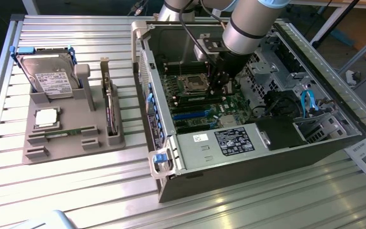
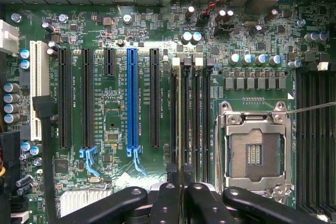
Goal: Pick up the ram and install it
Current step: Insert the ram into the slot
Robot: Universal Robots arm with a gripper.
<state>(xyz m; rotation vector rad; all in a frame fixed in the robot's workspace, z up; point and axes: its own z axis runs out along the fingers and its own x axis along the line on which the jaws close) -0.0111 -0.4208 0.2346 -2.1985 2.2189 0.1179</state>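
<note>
My gripper [image 2: 180,186] is down inside the open computer case [image 1: 199,164], low over the green motherboard [image 2: 115,103]. Its dark fingers [image 2: 167,199] are shut on the ram [image 2: 179,129]. In the wrist view the ram appears edge-on, as a thin pale strip. It runs along the row of black memory slots [image 2: 195,124], between the expansion slots and the empty processor socket [image 2: 254,153]. I cannot tell whether its lower edge touches a slot. In the exterior view the gripper [image 1: 220,90] stands just beside the socket [image 1: 192,83], with the ram reaching left from the fingers.
On the exterior view's left, a grey fixture [image 1: 91,100] holds a hard drive [image 1: 51,76], a silver processor chip [image 1: 46,118], an upright expansion card [image 1: 108,105] and a slim green strip [image 1: 65,133]. Case walls, the drive cage [image 1: 316,124] and cables surround the arm.
</note>
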